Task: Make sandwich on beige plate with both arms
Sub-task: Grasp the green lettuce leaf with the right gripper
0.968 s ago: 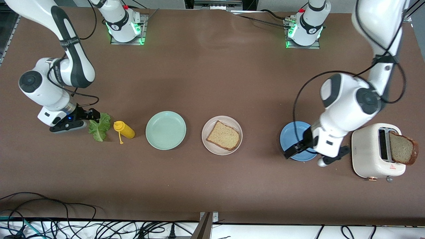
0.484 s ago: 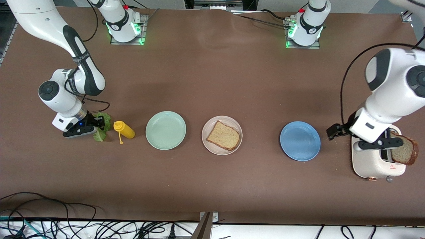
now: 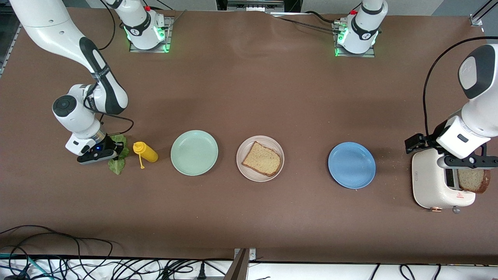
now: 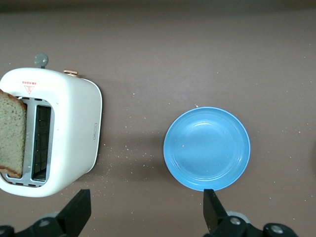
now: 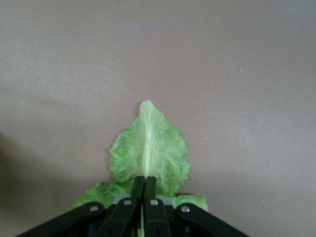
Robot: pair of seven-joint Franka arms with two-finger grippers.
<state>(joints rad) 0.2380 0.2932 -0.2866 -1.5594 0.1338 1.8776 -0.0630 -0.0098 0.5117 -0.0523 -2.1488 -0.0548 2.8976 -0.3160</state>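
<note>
Right tool now clamped on lettuce leaf, left tool (wide) shifted over toaster

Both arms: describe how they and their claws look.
Both arms are glossy white with black joint bands and loose black cables; green lights glow at their bases. The right claw and left claw are black, each with two fingers; a blue light shows by the right one.

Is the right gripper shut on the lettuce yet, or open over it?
Shut on it. In the right wrist view the right gripper has its fingertips pressed together on the lettuce leaf, which lies on the table.
</note>
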